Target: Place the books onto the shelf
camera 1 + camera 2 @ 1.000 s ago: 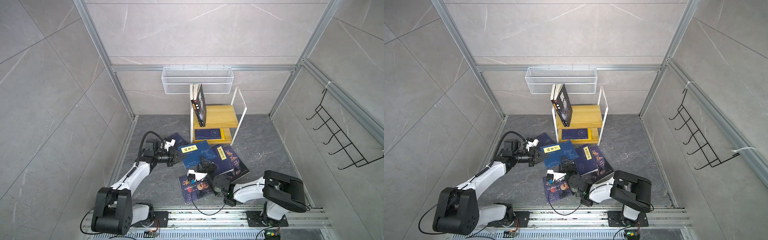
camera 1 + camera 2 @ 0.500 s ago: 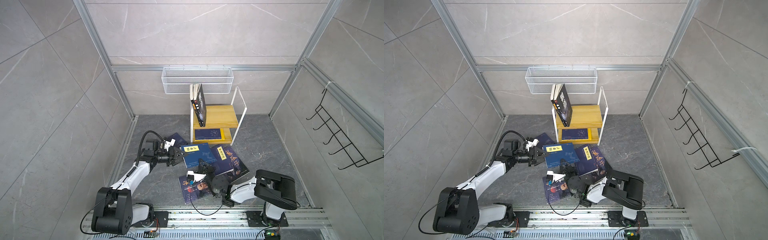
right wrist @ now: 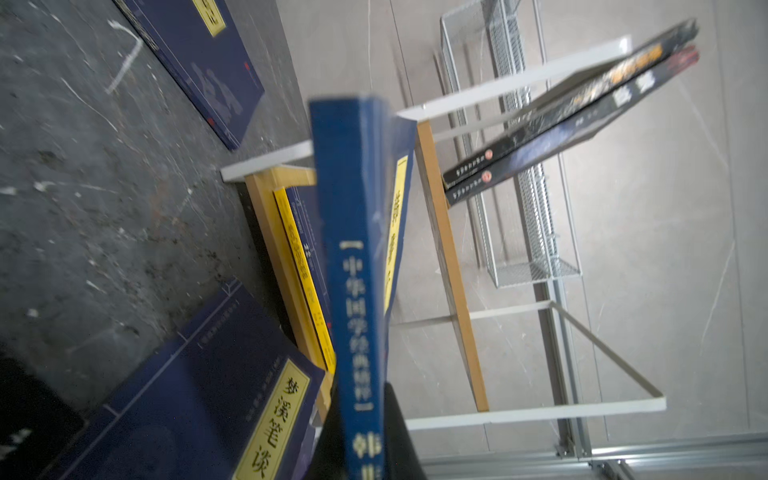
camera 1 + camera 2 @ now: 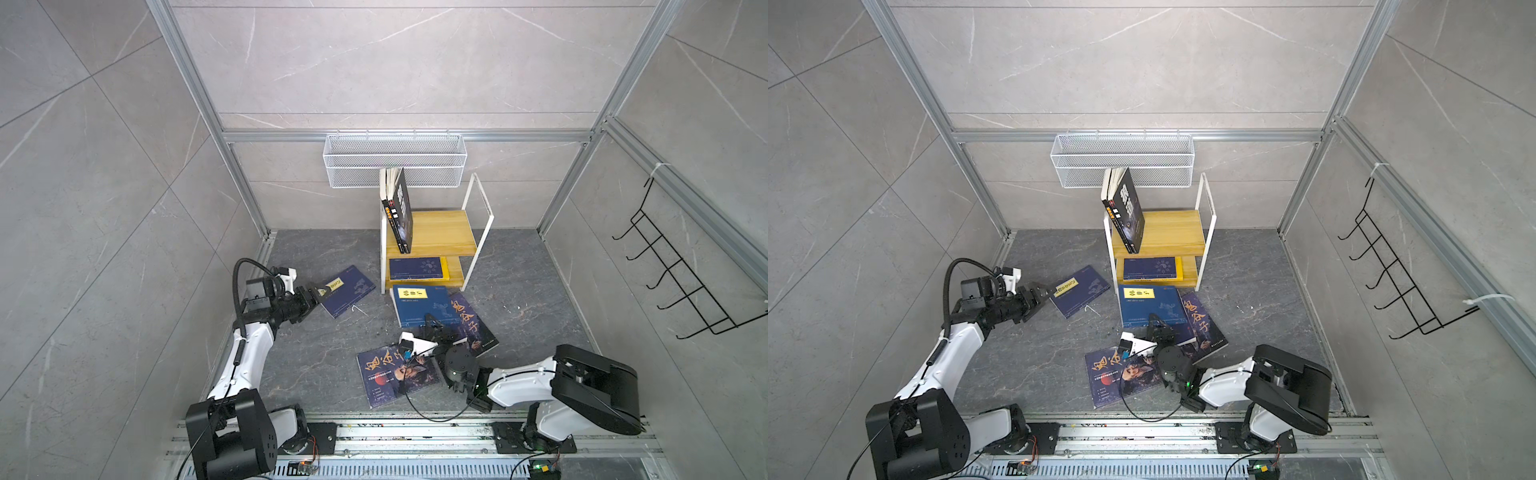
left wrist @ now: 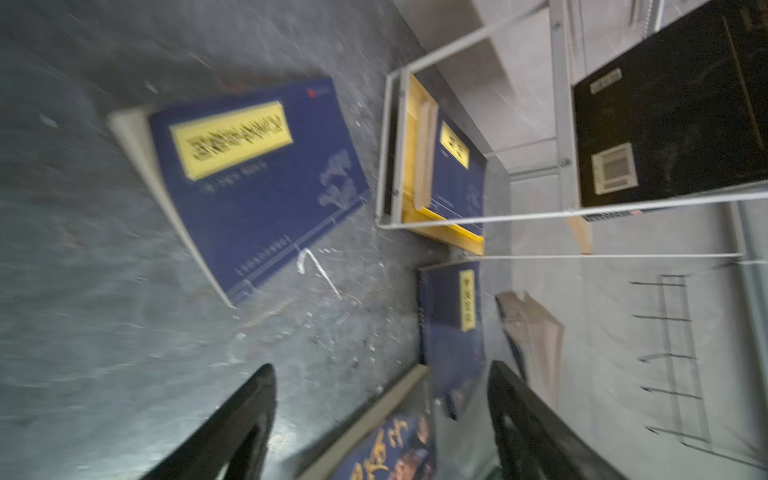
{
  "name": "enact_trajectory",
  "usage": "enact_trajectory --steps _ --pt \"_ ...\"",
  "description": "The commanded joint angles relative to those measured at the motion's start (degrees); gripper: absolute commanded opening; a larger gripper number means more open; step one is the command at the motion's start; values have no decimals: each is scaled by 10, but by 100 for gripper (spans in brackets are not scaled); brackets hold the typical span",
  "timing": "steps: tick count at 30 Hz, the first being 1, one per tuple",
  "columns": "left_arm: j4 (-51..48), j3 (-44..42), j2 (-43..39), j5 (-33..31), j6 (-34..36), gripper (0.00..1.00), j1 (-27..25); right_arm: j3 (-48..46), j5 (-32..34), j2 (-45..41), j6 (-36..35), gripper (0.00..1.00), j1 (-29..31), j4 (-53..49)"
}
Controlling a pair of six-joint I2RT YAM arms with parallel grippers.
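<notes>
Here, inside a grey-tiled work cell, the right gripper (image 4: 431,326) is pinched tight on the near spine edge of a bright blue paperback with a yellow title label (image 4: 419,305), which lies low over the dark grey stone-look floor (image 4: 324,365) directly in front of the small two-tier shelf of light yellow wooden boards in a thin white metal frame (image 4: 436,232), its far edge at the shelf's foot. The left gripper (image 4: 321,292) hovers with its black fingers (image 5: 241,415) spread wide and nothing between them, just short of a navy paperback with a yellow label (image 4: 353,293) lying flat on the floor left of the shelf. The shelf stands at the middle of the floor's back edge; black-covered books (image 4: 401,212) lean upright at the left end of its top board, and a navy-and-yellow book (image 4: 417,268) lies flat on its lower board. A navy paperback with orange calligraphy (image 4: 473,324) lies partly under the blue book's right side, and a second orange-lettered paperback with a portrait (image 4: 386,374) lies near the floor's front edge. A white wire mesh basket (image 4: 395,160) hangs on the back wall, a black wire hook rack (image 4: 681,282) on the right wall.
</notes>
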Motion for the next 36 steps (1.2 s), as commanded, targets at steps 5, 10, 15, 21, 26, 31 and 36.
enact_trajectory --steps 5,10,15,21,26,31,36 --pt "-55 22 -24 -57 93 99 29 40 -34 -9 46 0 -61 -86" --pt "-67 30 -29 -51 95 100 32 73 -49 42 17 0 -84 -74" --pt "-72 35 -31 -47 94 100 32 121 -47 93 7 0 -110 -68" --pt "-66 30 -36 -45 96 100 33 182 -46 146 -39 0 -133 -53" --pt "-65 29 -36 -42 98 100 33 234 -66 193 -66 0 -158 -77" --pt "-72 34 -35 -41 98 100 33 301 -74 241 -101 0 -174 -86" --pt "-74 33 -39 -41 98 100 33 356 -107 270 -93 0 -181 -171"
